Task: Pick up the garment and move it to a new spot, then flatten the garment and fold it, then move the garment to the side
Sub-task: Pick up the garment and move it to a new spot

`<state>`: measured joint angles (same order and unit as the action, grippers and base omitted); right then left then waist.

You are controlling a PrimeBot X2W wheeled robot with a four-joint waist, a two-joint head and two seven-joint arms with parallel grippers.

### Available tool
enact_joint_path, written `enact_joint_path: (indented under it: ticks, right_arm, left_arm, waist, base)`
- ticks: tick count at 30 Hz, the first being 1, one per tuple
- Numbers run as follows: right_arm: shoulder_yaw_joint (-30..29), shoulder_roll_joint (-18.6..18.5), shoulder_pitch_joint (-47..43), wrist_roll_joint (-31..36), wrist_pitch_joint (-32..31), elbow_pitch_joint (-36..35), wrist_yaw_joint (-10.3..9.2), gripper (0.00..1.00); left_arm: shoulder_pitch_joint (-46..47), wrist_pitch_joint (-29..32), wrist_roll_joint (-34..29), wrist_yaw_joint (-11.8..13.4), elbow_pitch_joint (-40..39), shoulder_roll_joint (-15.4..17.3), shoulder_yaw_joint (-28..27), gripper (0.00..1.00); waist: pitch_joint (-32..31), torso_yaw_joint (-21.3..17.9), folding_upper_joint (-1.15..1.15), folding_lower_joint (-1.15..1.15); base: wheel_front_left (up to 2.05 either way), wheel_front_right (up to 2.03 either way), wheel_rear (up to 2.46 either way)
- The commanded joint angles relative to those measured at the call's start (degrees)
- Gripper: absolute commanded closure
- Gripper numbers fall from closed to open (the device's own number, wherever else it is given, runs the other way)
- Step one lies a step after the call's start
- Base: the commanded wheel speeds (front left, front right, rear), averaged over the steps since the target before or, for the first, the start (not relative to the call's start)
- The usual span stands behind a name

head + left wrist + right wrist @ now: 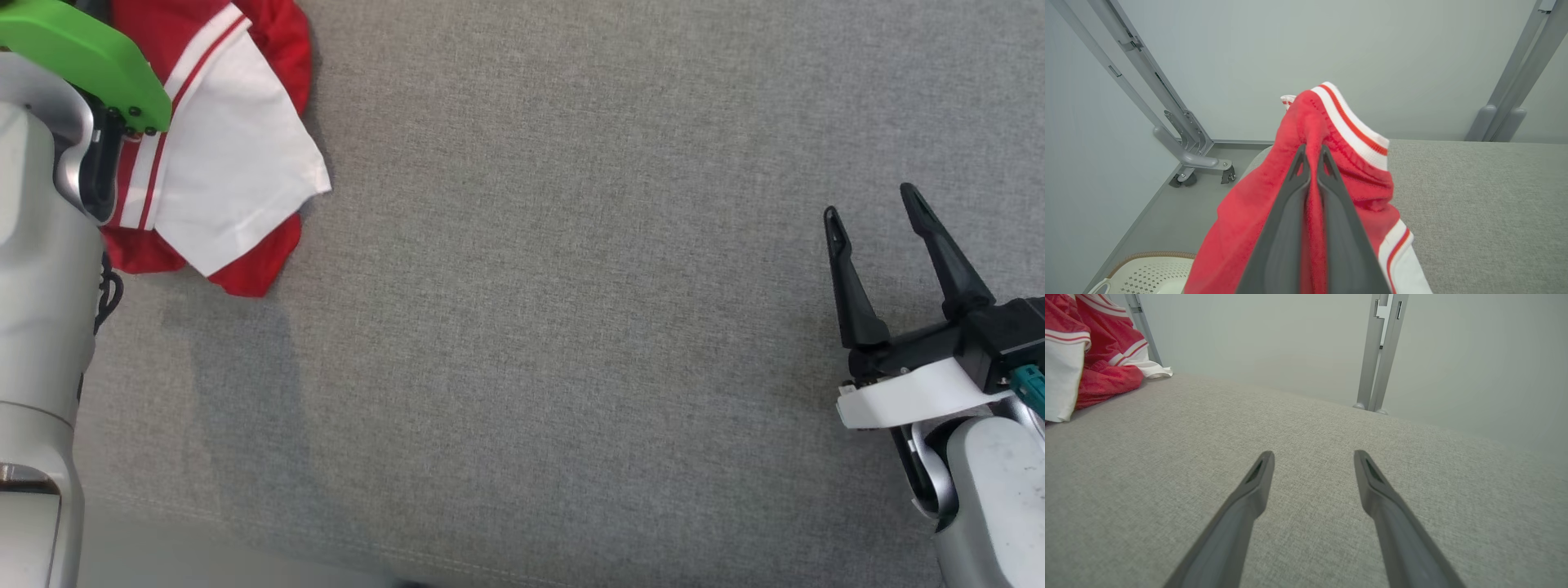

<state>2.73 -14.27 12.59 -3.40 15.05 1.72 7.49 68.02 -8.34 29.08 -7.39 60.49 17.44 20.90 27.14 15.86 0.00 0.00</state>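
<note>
Grey woven upholstery forms the work surface, bounded by pale walls and grey metal frame posts.

Head view: the garment, a red jersey T-shirt with white short sleeves and thin red-and-white seam stripes, lies bunched at the upper left corner of the surface. One white sleeve is spread on top of the red body. It is partly covered by the left arm's pale forearm and green cover. The right gripper rests at the lower right, well apart from the garment. Its two dark fingers are spread wide and hold nothing.

Left wrist view: the left gripper has its fingers drawn together on a fold of the red fabric, just below a white band with a red stripe. Cloth rises in a peak around the fingertips and falls away on both sides. Whether the shirt's lower part touches the surface cannot be told here. A white perforated basket stands on the floor beside the surface, at the lower left.

Right wrist view: the parted fingers point across bare upholstery, with the garment at the far upper left.
</note>
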Motion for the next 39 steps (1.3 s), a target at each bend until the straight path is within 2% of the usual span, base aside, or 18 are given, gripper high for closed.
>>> enact_joint_path:
  ticks: [1, 9, 16, 21, 28, 32, 34, 39]
  right_arm:
    - [0.27, 0.56, -0.39, -0.41, 0.2, 0.48, 0.01, 0.0]
    - [0.6, 4.62, -2.94, -1.33, 0.2, 2.0, 0.01, 0.0]
    - [0.77, 8.02, -5.51, -2.03, 0.2, 2.86, 0.01, 0.0]
    - [1.1, 9.59, -6.02, -2.4, 0.2, 2.94, 0.01, 0.0]
    - [1.28, 10.89, -6.09, -2.82, 0.2, 2.81, 0.01, 0.0]
    - [1.41, 11.18, -5.8, -3.05, 0.2, 2.43, 0.01, 0.0]
    - [1.31, 11.27, -5.8, -3.12, 0.2, 2.27, 0.01, 0.0]
    - [1.4, 11.37, -4.92, -3.95, 0.2, 1.89, 0.01, 0.0]
  left_arm:
    - [-0.34, -1.61, 0.85, -0.1, -1.24, 0.66, 1.24, 1.0]
    - [2.24, -4.4, 5.41, -0.1, -11.47, 3.74, 8.72, 1.0]
    - [5.19, -3.7, 8.46, -0.1, -20.11, 5.13, 13.41, 1.0]
    - [7.36, -1.37, 11.13, -0.11, -24.44, 3.57, 15.54, 1.0]
    - [8.81, 0.55, 11.49, -0.11, -26.62, -0.91, 20.11, 1.0]
    - [8.16, -0.71, 10.17, 0.11, -25.03, -3.63, 22.58, 1.0]
    - [6.98, -1.32, 9.72, 0.16, -23.47, -5.77, 23.81, 1.0]
    - [2.36, -3.76, 7.93, 0.08, -18.71, -8.79, 27.81, 1.0]
  waist:
    - [-4.04, 0.04, 0.0, 0.0]
    - [-13.69, -2.18, 0.0, 0.0]
    - [-20.77, -8.39, 0.0, 0.0]
    - [-22.92, -14.5, 0.0, 0.0]
    - [-22.76, -23.33, 0.0, 0.0]
    - [-22.15, -27.86, 0.0, 0.0]
    - [-21.46, -29.13, 0.0, 0.0]
    - [-19.6, -31.5, 0.0, 0.0]
  base:
    - [0.0, 0.0, 0.0]
    - [0.0, 0.0, 0.0]
    - [0.0, 0.0, 0.0]
    - [0.0, 0.0, 0.0]
    - [0.0, 0.0, 0.0]
    - [0.0, 0.0, 0.0]
    - [0.0, 0.0, 0.0]
    - [0.0, 0.0, 0.0]
